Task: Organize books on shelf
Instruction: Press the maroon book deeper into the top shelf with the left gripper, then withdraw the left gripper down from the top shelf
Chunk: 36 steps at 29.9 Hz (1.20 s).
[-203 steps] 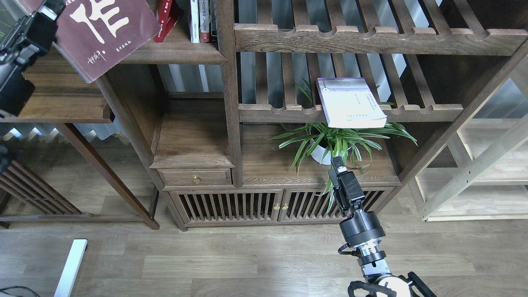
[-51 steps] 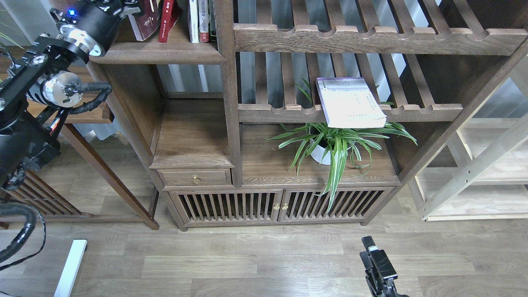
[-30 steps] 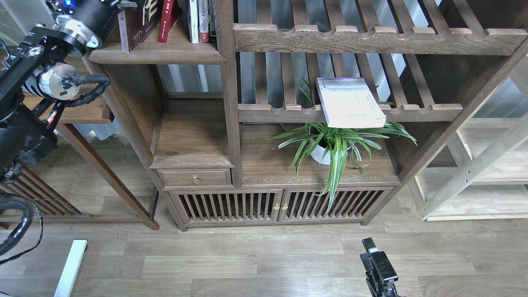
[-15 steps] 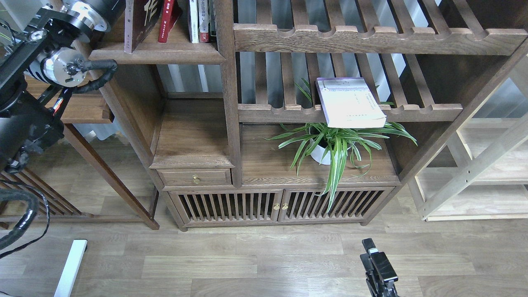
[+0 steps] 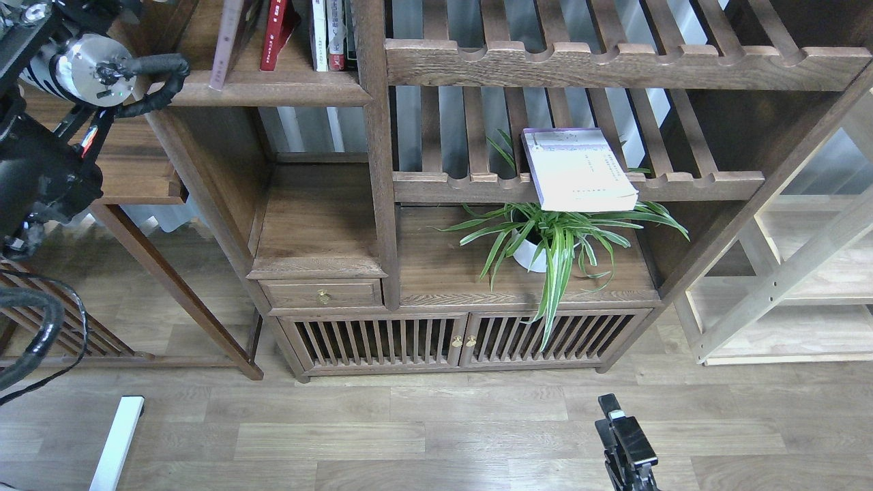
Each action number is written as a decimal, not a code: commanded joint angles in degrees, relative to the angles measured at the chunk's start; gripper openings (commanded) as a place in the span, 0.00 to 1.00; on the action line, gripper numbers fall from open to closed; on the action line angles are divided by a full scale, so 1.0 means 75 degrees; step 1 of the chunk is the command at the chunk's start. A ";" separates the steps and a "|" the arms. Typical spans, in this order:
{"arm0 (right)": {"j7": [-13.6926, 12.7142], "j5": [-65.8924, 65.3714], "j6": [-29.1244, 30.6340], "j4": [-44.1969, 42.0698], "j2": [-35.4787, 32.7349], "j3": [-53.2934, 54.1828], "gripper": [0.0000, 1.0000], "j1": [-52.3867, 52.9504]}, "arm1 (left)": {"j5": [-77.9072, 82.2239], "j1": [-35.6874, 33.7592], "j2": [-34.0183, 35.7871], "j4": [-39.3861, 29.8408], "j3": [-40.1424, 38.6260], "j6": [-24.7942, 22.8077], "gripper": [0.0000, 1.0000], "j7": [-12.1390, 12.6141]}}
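The dark maroon book stands nearly upright on the solid shelf at the top left, seen edge-on by its mauve spine. The bright red book leans beside it, next to thin upright books. The pale lavender-white book lies flat on the lower slatted rack, overhanging its front rail. My left arm rises at the top left; its gripper is past the top edge. My right gripper is low at the bottom edge, empty, its fingers too dark to separate.
A potted spider plant stands on the cabinet top under the lavender-white book. A small drawer and slatted doors are below. A side table is at the left and a light wood frame at the right.
My left arm has risen and drawn toward the top-left corner, its gripper leaving the view. The maroon book has turned from showing its cover to standing edge-on on the shelf. The right gripper has moved down and sideways.
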 commanded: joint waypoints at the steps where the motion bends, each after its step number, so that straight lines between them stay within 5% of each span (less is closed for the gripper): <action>1: -0.0011 -0.0001 0.0000 0.0000 0.0000 0.0011 0.71 0.0000 | -0.0032 -0.0017 -0.0001 -0.0060 -0.0031 0.0005 0.58 0.0001; 22: -0.0011 0.0011 0.0000 -0.0012 0.0106 0.0164 0.74 0.0468 | -0.0524 0.0370 0.0690 -0.1852 -0.0406 0.0017 0.64 0.0305; 31: -0.0023 0.0011 0.0000 -0.0012 0.0234 0.0152 0.97 0.1078 | -0.0980 0.0873 0.1580 -0.2883 -0.0722 -0.0053 0.81 0.0399; 36: -0.0035 0.0011 0.0000 -0.0012 0.0433 0.0105 0.99 0.1522 | -0.1063 0.1412 0.1745 -0.3481 -0.0979 -0.0077 0.93 0.0353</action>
